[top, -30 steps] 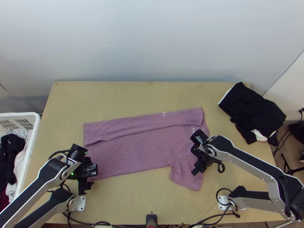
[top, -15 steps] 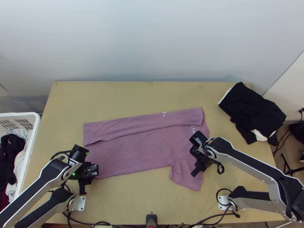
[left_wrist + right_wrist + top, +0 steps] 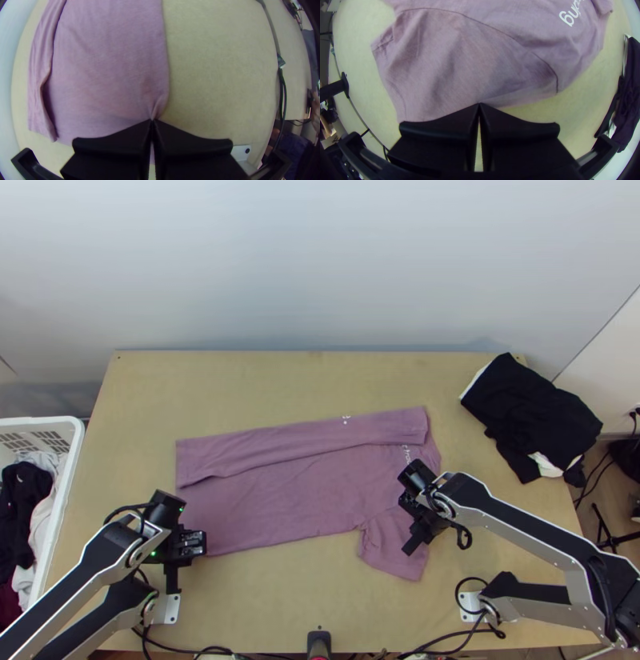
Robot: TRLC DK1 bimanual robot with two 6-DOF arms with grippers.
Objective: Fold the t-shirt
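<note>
A mauve t-shirt [image 3: 280,508] is laid across the middle of the desk [image 3: 280,604], with its far long side folded over in a strip [image 3: 300,446] that runs from the hem to the shoulder. The near sleeve [image 3: 396,552] is left unfolded and is pointed toward the desk's near edge. White lettering [image 3: 570,15] is seen beside the neck end. At the hem's near corner, the jaws of the left gripper [image 3: 190,550] are closed together, and a small pucker of the cloth is pinched between their tips, as is shown in the left wrist view. The jaws of the right gripper [image 3: 418,522] are likewise brought together, with the near sleeve's outer edge held at their tips. Black garments [image 3: 532,416] are heaped at the desk's far right corner, partly over its side, with some white cloth [image 3: 546,466] showing among them. Beside the desk's left side is placed a white basket [image 3: 70,476], in which dark clothes [image 3: 24,500] and pale clothes [image 3: 40,532] are held.
</note>
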